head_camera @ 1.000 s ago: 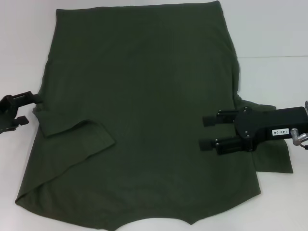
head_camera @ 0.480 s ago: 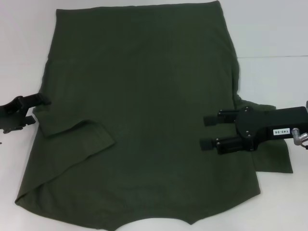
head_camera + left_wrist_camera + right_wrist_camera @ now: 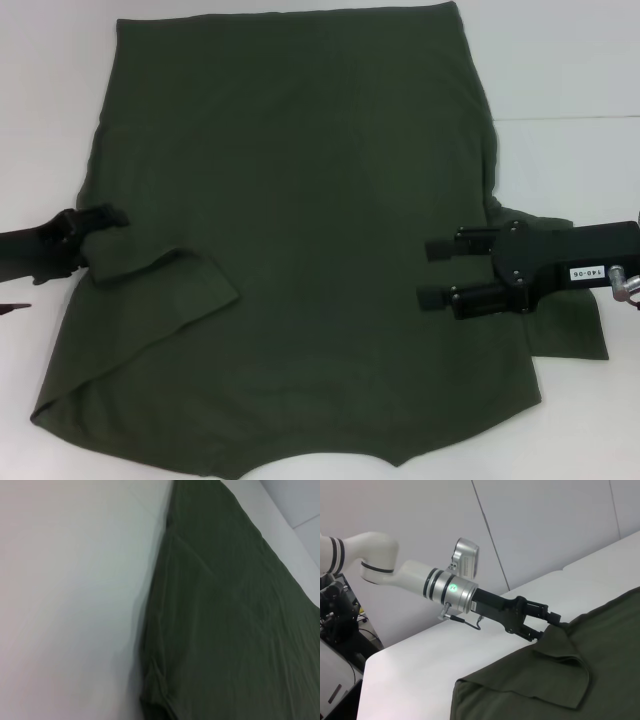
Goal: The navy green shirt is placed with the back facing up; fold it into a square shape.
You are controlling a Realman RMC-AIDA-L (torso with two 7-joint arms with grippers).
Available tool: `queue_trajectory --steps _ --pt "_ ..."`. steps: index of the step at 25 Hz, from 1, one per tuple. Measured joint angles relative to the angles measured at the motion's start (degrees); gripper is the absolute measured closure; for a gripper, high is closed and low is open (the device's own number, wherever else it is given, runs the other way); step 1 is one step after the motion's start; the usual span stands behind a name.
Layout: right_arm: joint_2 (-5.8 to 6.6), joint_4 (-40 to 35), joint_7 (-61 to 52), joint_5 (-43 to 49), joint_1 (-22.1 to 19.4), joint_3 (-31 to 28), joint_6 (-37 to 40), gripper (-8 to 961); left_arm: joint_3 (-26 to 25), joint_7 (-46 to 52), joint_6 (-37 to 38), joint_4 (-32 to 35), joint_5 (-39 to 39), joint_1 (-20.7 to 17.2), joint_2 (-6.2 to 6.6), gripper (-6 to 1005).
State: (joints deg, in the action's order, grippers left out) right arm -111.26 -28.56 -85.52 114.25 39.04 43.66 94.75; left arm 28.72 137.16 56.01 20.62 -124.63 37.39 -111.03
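On white table (image 3: 560, 60), navy green shirt (image 3: 300, 200) spread.

L gripper (image 3: 551, 621), on white arm (image 3: 410, 572) w/ black wrist, sits at edge of navy green shirt (image 3: 560, 680), fingers open at the cloth. Shirt lies on white table (image 3: 415, 680). Folded flap nearby.
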Motion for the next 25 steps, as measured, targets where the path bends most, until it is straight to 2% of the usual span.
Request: queue_trajectory --steps 8,12,18,22,25 --pt "0.0 0.1 0.0 0.0 0.0 0.0 0.0 75 0.0 0.3 0.8 -0.6 0.0 0.4 -0.23 132" --pt "0.0 0.3 0.0 0.1 0.0 0.0 0.0 75 0.0 0.5 0.4 -0.8 0.2 1.2 -0.85 133" --pt "0.0 0.2 -0.2 0.0 -0.2 0.0 0.1 75 -2.2 6.4 0.0 -0.3 3.9 5.7 -2.03 134" --pt "0.0 -0.1 -0.9 0.0 -0.2 -0.1 0.3 75 -1.9 10.6 -0.7 0.3 4.0 9.6 -1.08 135" --pt "0.0 -0.2 -1.4 0.1 -0.3 -0.1 0.4 75 -1.8 11.2 -1.0 0.4 3.9 10.2 -0.28 135"
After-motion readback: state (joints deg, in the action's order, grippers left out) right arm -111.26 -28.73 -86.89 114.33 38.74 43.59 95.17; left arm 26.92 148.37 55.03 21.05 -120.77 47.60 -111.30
